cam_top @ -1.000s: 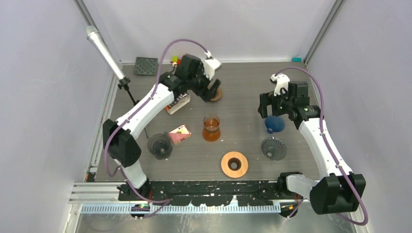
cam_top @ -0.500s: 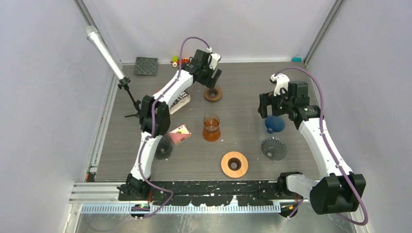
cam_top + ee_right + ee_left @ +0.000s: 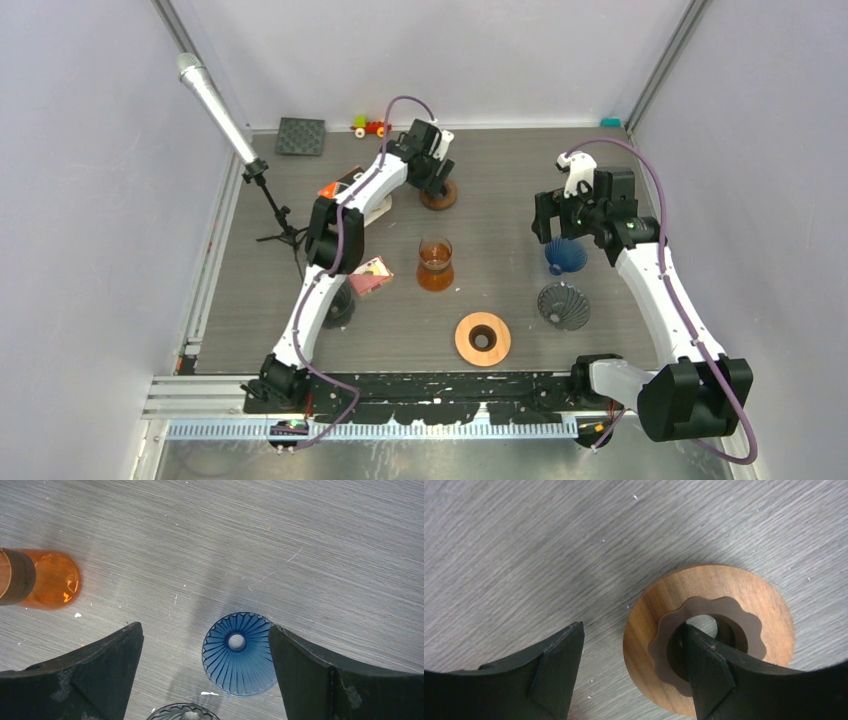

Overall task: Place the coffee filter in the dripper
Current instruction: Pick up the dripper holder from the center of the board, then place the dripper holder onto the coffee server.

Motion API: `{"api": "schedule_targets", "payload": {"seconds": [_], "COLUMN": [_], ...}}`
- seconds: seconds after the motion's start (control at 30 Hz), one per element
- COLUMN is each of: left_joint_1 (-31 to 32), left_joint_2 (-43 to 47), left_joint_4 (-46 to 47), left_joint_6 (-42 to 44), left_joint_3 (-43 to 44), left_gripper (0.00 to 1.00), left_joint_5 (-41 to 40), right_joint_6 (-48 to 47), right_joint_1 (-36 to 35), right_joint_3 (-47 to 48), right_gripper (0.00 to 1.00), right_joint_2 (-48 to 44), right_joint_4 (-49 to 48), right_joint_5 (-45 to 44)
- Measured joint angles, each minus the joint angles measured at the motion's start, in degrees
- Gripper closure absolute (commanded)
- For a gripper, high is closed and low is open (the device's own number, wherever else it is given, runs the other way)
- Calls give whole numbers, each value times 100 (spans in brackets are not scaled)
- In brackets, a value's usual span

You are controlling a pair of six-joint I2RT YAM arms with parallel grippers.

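Wooden ring [image 3: 734,595] under our left claw [image 3: 631,632]: we hold it open, one finger [image 3: 709,670] dipped into the ring's hole, the other outside the rim, not touching. Our right claw [image 3: 205,630] stands spread wide, and the blue dripper [image 3: 240,655] sits on the table [image 3: 300,540] below, between its fingers.

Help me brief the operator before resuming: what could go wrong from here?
The left hand has one finger inside the hole of the dark wooden ring; closing or lifting could drag or flip the ring. The right hand, open astride the blue dripper, could knock the grey dripper nearby when descending.
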State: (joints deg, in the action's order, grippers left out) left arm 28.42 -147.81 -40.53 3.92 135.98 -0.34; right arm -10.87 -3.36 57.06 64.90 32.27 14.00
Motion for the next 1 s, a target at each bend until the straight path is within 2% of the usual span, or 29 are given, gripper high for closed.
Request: {"api": "schedule_targets", "payload": {"seconds": [0.27,0.43,0.5,0.7,0.8,1.0], "left_joint_1": [-37,-90,-138,-271,-313,-295], "left_joint_2": [-68,-57,-11,431,1047,2953], "left_joint_4": [-107,-133,-140,-374,-470,-555], "left_joint_6": [-192,-289,-319,-258,-192,-52], "left_joint_3": [87,79,37,-190,-533,-1598], "left_gripper": [52,72,76,78,78,77], "left_joint_5": [214,428,514,638,774,1147], "right_joint_6": [-42,-74,-83,-85,-85,-105], "right_joint_1": [4,4,4,4,4,4], "right_joint_3": [0,0,0,2,2,4], "right_gripper": [0,0,0,0,0,0], "right_joint_2": [13,105,129,138,138,138], "right_joint_4": [2,15,20,44,55,83], "right_joint_5": [0,-2,-2,-2,0,2]}}
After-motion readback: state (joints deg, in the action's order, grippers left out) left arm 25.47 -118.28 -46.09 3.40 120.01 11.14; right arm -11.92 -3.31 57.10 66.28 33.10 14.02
